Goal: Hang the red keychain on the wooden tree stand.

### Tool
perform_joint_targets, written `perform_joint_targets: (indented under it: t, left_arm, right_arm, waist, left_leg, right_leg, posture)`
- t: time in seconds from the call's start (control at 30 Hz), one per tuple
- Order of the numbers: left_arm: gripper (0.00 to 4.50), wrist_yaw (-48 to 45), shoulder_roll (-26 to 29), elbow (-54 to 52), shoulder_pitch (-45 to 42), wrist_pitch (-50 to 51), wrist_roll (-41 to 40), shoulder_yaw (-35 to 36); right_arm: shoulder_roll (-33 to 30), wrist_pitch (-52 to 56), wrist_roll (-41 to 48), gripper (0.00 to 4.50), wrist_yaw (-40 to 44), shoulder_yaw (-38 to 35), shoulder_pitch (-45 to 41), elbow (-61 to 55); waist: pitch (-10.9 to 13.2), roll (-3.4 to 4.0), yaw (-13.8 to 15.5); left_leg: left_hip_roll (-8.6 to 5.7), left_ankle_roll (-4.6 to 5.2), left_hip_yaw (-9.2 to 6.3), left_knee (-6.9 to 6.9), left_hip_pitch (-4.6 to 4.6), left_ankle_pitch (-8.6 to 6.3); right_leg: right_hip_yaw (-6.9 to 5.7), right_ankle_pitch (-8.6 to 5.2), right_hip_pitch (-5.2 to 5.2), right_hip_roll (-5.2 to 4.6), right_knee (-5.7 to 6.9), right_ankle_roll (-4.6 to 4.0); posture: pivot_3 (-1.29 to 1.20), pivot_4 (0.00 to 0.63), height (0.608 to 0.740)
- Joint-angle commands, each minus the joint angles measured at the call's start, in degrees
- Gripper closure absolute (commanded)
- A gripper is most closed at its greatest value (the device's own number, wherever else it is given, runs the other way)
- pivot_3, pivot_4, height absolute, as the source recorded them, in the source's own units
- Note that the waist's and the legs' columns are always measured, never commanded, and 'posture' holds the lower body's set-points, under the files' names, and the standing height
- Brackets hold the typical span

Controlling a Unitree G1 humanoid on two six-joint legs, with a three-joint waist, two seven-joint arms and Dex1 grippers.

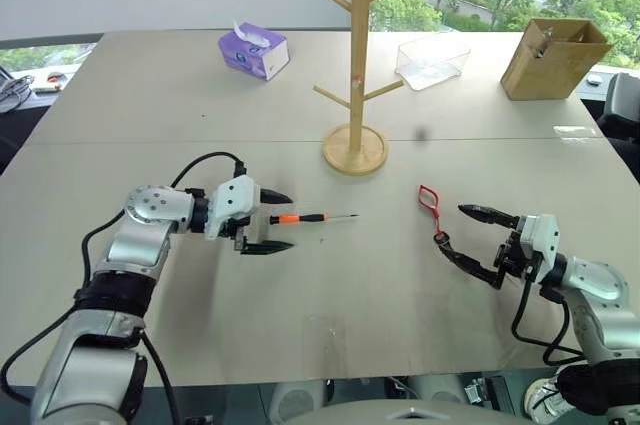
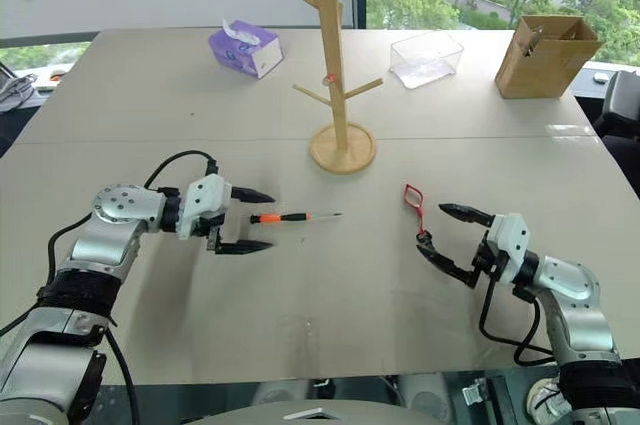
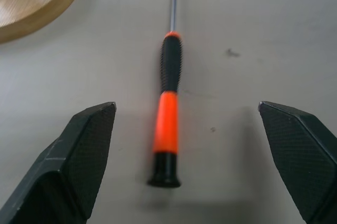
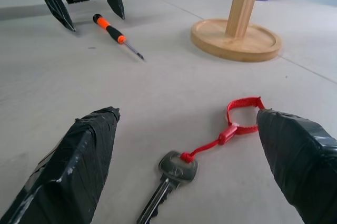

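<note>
On the table near the right gripper, whose fingers stand apart around nothing, the red keychain lies flat, well apart from the wooden tree stand, so I judge picking and hanging both remain.

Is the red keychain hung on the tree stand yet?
No. The red keychain lies flat on the table, beyond and below the open right gripper fingers.

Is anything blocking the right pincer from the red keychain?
No. The right pincer is open, and the red keychain lies flat on the table beyond and below its fingertips, with nothing in front of it.
</note>
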Motion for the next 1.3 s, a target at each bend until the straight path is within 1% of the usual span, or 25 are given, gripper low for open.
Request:
perform_joint_targets:
  t: [0.03, 0.17, 0.53, 0.57, 0.6, 0.63, 0.67, 0.7, 0.77, 0.8, 0.83, 0.87, 0.9, 0.93, 1.13, 1.2, 1.3]
  left_arm:
    - [0.04, 0.61, -1.18, 1.90, -1.67, -2.33, 1.15, -0.75]
    - [0.04, 1.49, -2.41, 3.94, -2.84, -3.67, 2.40, -1.45]
    - [0.04, -3.07, -2.43, 6.03, -4.27, -0.54, 3.14, -4.09]
    - [0.55, -3.28, -2.45, 6.04, -4.26, -0.21, 2.97, -4.04]
    - [0.72, -3.41, -2.46, 6.07, -4.29, -0.05, 2.92, -4.00]
    - [1.32, -3.50, -2.44, 6.13, -4.34, 0.12, 2.93, -3.98]
    - [1.63, -3.54, -2.43, 6.23, -4.42, 0.08, 2.96, -3.96]
    - [2.24, -3.62, -2.43, 6.31, -4.50, 0.07, 2.96, -3.94]
    - [2.73, -4.00, -2.37, 6.44, -4.60, 0.32, 2.86, -3.99]
    - [2.84, -4.15, -2.32, 6.49, -4.62, 0.40, 2.83, -4.02]
    - [3.38, -4.24, -2.30, 6.51, -4.63, 0.44, 2.81, -4.04]
    - [3.79, -4.29, -2.26, 6.58, -4.69, 0.34, 2.86, -4.04]
    - [4.18, -4.32, -2.25, 6.64, -4.76, 0.33, 2.89, -4.05]
    - [4.43, -4.32, -2.24, 6.72, -4.80, 0.30, 2.92, -4.04]
    - [4.43, -2.72, -2.55, 7.01, -4.86, -0.55, 3.18, -3.46]
    - [4.43, -0.34, -3.08, 7.18, -5.11, -0.55, 3.22, -2.66]
    - [4.43, 7.00, -4.47, 5.78, -5.52, 3.28, 0.82, 1.65]
  right_arm:
    - [0.01, -0.91, 0.27, 0.00, -0.80, -1.57, -0.09, -1.35]
    - [-0.21, -0.82, 0.42, 0.00, -1.29, -1.82, 0.28, -2.10]
    - [-0.06, -0.64, 0.33, 0.00, -2.58, -1.94, 1.49, -3.84]
    - [-0.04, -0.63, 0.32, 0.00, -2.67, -1.92, 1.57, -3.95]
    - [-0.02, -0.60, 0.33, 0.00, -2.76, -1.90, 1.65, -4.06]
    - [0.00, -0.58, 0.33, 0.00, -2.86, -1.86, 1.74, -4.16]
    - [0.02, -0.59, 0.32, 0.00, -2.94, -1.81, 1.78, -4.19]
    - [0.03, -0.61, 0.32, 0.00, -3.01, -1.77, 1.82, -4.20]
    - [0.08, -0.60, 0.28, 0.00, -3.14, -1.66, 1.88, -4.28]
    - [0.11, -0.76, 0.18, 0.00, -3.09, -1.59, 1.85, -4.20]
    - [0.11, -0.88, 0.11, 0.00, -3.06, -1.53, 1.84, -4.13]
    - [0.13, -0.98, 0.03, 0.00, -3.08, -1.47, 1.79, -4.07]
    - [0.15, -1.06, -0.02, 0.00, -3.08, -1.44, 1.73, -4.01]
    - [0.17, -1.09, -0.05, 0.00, -3.08, -1.42, 1.69, -4.00]
    - [-0.16, -1.08, 0.37, 0.00, -2.30, -1.54, 1.78, -4.30]
    - [-0.41, -1.04, 0.65, 0.00, -1.82, -1.65, 1.91, -4.60]
    - [-2.13, -0.56, 1.65, 0.00, 0.47, -2.12, 2.53, -6.36]
  waist:
    - [0.00, 0.00, -0.07]
    - [0.00, 0.01, -0.04]
    - [-0.04, 0.05, -0.04]
    - [-0.04, 0.05, -0.05]
    - [-0.04, 0.06, -0.04]
    - [-0.05, 0.06, -0.04]
    - [-0.05, 0.07, -0.04]
    - [-0.05, 0.07, -0.04]
    - [-0.07, 0.09, -0.04]
    - [-0.07, 0.09, -0.05]
    - [-0.08, 0.09, -0.05]
    - [-0.08, 0.10, -0.06]
    - [-0.08, 0.10, -0.08]
    - [-0.08, 0.11, -0.09]
    - [-0.09, 0.11, -0.10]
    - [-0.09, 0.11, -0.06]
    - [-0.09, 0.12, 0.04]
  left_leg:
    - [0.00, 0.00, 0.02, 0.00, 0.00, 0.00]
    - [-0.01, -0.01, 0.02, 0.00, 0.00, 0.01]
    - [-0.01, 0.00, 0.02, 0.02, 0.01, 0.00]
    - [-0.01, 0.00, 0.02, 0.02, 0.01, 0.00]
    - [-0.02, 0.00, 0.02, 0.02, 0.01, 0.01]
    - [-0.01, 0.00, 0.02, 0.02, 0.02, 0.01]
    - [-0.01, 0.00, 0.02, 0.02, 0.02, 0.01]
    - [-0.02, 0.00, 0.01, 0.03, 0.03, 0.01]
    - [-0.01, 0.00, 0.01, 0.03, 0.03, 0.00]
    - [-0.01, 0.00, 0.00, 0.03, 0.04, 0.00]
    - [-0.01, 0.00, 0.00, 0.03, 0.04, 0.00]
    - [-0.01, 0.00, 0.00, 0.03, 0.04, 0.00]
    - [-0.01, 0.00, 0.01, 0.03, 0.03, 0.00]
    - [-0.02, 0.01, 0.01, 0.03, 0.03, 0.00]
    - [-0.01, 0.00, 0.02, 0.03, 0.03, 0.00]
    - [-0.01, 0.00, 0.01, 0.03, 0.04, 0.00]
    - [-0.01, 0.01, 0.00, 0.06, 0.02, 0.00]
  right_leg:
    - [0.01, 0.00, 0.00, 0.00, 0.00, 0.00]
    - [0.01, 0.00, 0.00, 0.00, 0.01, 0.00]
    - [0.01, 0.00, 0.01, 0.00, 0.03, 0.00]
    - [0.01, 0.00, 0.00, 0.00, 0.03, 0.00]
    - [0.02, 0.00, 0.00, 0.00, 0.03, 0.00]
    - [0.02, 0.00, 0.00, 0.00, 0.04, 0.00]
    - [0.01, 0.00, 0.00, 0.00, 0.04, 0.00]
    - [0.02, 0.00, 0.01, 0.00, 0.05, 0.00]
    - [0.01, 0.00, 0.01, 0.01, 0.06, 0.00]
    - [0.02, 0.00, 0.01, 0.01, 0.06, 0.00]
    - [0.01, 0.00, 0.01, 0.01, 0.07, 0.00]
    - [0.02, 0.00, 0.01, 0.01, 0.06, 0.00]
    - [0.02, 0.00, 0.01, 0.02, 0.06, 0.00]
    - [0.02, 0.00, 0.01, 0.02, 0.06, 0.00]
    - [0.03, 0.00, 0.00, 0.03, 0.06, 0.00]
    - [0.03, 0.00, 0.00, 0.03, 0.06, 0.00]
    - [0.03, 0.01, 0.01, 0.02, 0.07, 0.00]
  posture:
    - [0.00, 0.150, 0.740]
    - [0.00, 0.150, 0.740]
    - [0.00, 0.150, 0.740]
    - [0.00, 0.150, 0.740]
    - [0.00, 0.150, 0.740]
    - [0.00, 0.150, 0.740]
    - [0.00, 0.150, 0.740]
    - [0.00, 0.150, 0.740]
    - [0.00, 0.150, 0.740]
    - [0.00, 0.150, 0.740]
    - [0.00, 0.150, 0.740]
    - [0.00, 0.150, 0.740]
    - [0.00, 0.150, 0.740]
    - [0.00, 0.150, 0.740]
    - [0.00, 0.150, 0.740]
    - [0.00, 0.150, 0.740]
    - [0.00, 0.150, 0.740]
